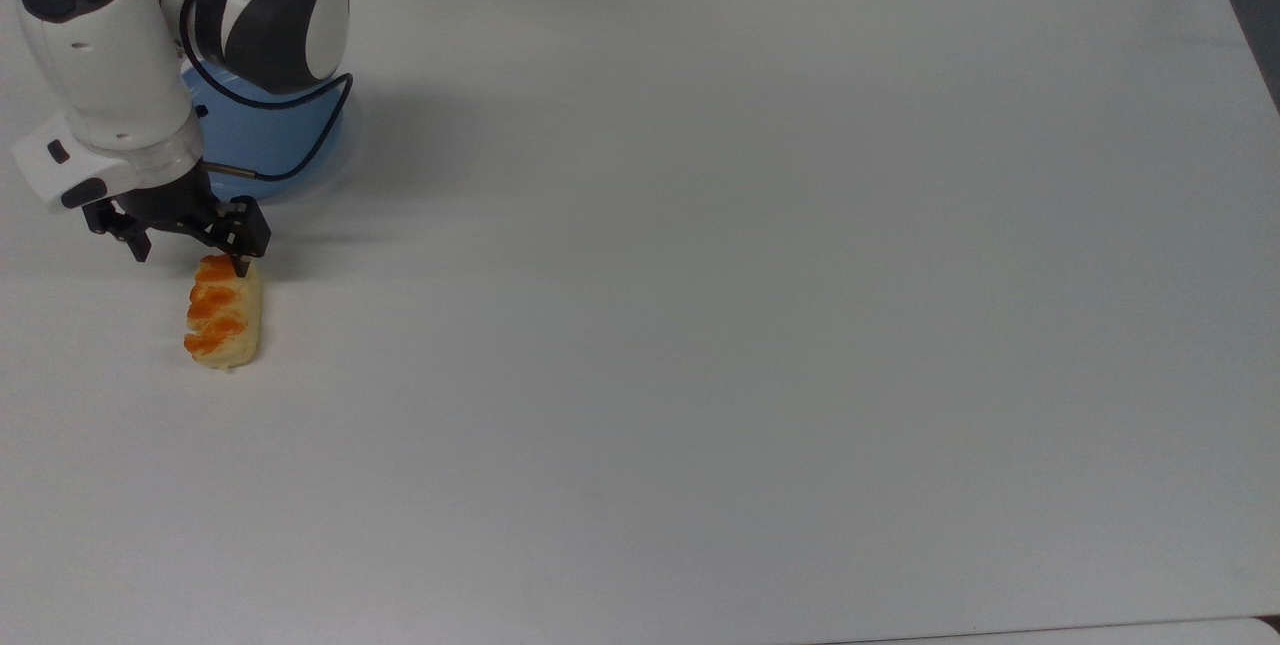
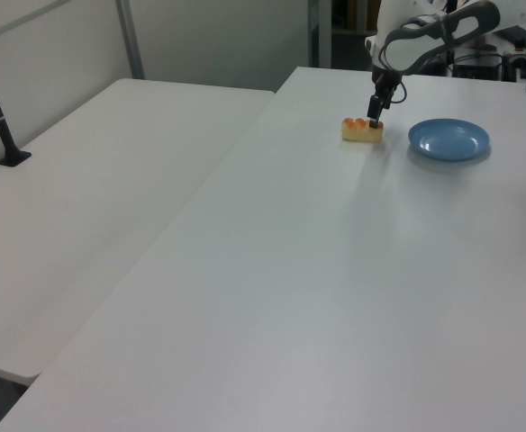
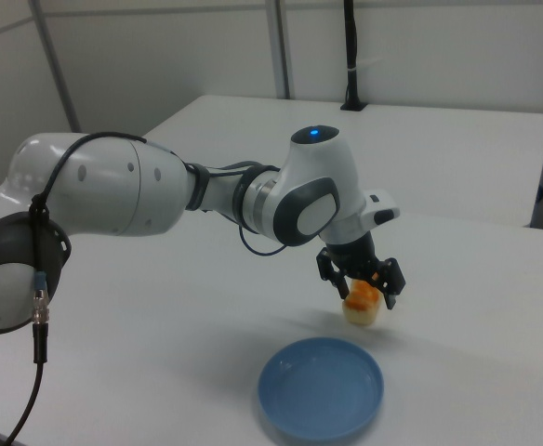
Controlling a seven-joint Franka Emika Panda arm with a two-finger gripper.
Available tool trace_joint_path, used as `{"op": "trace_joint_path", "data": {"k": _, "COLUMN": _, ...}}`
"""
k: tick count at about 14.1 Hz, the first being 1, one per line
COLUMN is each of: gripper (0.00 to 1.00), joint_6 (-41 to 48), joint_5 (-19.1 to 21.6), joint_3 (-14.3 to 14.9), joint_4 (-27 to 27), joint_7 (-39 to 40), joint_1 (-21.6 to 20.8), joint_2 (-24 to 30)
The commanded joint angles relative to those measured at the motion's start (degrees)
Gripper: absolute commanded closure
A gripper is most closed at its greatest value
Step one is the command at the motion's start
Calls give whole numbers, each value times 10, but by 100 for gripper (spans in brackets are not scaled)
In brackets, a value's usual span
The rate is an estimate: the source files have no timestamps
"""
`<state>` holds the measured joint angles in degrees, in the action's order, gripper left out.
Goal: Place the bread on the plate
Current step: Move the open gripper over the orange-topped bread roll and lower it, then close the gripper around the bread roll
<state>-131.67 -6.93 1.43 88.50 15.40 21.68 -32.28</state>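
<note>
White tabletop [image 1: 760,325] carries two items, both near the top view's left edge: the plate [image 3: 320,386], partly covered by the arm in the top view, and the bread [image 1: 223,313], lying flat on the bare surface just beside the plate but apart from it. The gripper [image 1: 190,255] hangs over the bread's plate-side end with its fingers spread wider than the roll; one fingertip overlaps that end in the top view, the other stands off to the side. In the right view the fingers straddle the roll's end. Whether a fingertip touches the bread cannot be told. Status, as a judgement: approach is nearly complete, nothing is grasped, and the bread is not on the plate. Remaining steps: close on the roll, lift, carry across to the plate, release.
</note>
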Motion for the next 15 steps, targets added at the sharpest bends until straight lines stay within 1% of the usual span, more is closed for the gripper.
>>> {"op": "trace_joint_path", "data": {"k": 1, "gripper": 0, "joint_6": -7, "joint_5": 2, "joint_3": -4, "joint_4": -16, "joint_7": -5, "joint_1": -4, "joint_2": -14}}
{"op": "trace_joint_path", "data": {"k": 6, "gripper": 0, "joint_6": -9, "joint_5": 3, "joint_3": -8, "joint_4": -46, "joint_7": -29, "joint_1": -13, "joint_2": -45}}
{"op": "trace_joint_path", "data": {"k": 8, "gripper": 0, "joint_6": -26, "joint_5": 3, "joint_3": -8, "joint_4": -54, "joint_7": -35, "joint_1": -18, "joint_2": -56}}
{"op": "trace_joint_path", "data": {"k": 10, "gripper": 11, "joint_6": -60, "joint_5": 3, "joint_3": -8, "joint_4": -52, "joint_7": -62, "joint_1": -20, "joint_2": -59}}
{"op": "trace_joint_path", "data": {"k": 11, "gripper": 19, "joint_6": -68, "joint_5": 3, "joint_3": -8, "joint_4": -52, "joint_7": -70, "joint_1": -20, "joint_2": -62}}
{"op": "trace_joint_path", "data": {"k": 14, "gripper": 49, "joint_6": -75, "joint_5": 3, "joint_3": -8, "joint_4": -52, "joint_7": -68, "joint_1": -20, "joint_2": -62}}
{"op": "trace_joint_path", "data": {"k": 15, "gripper": 53, "joint_6": -75, "joint_5": 3, "joint_3": -8, "joint_4": -51, "joint_7": -66, "joint_1": -20, "joint_2": -60}}
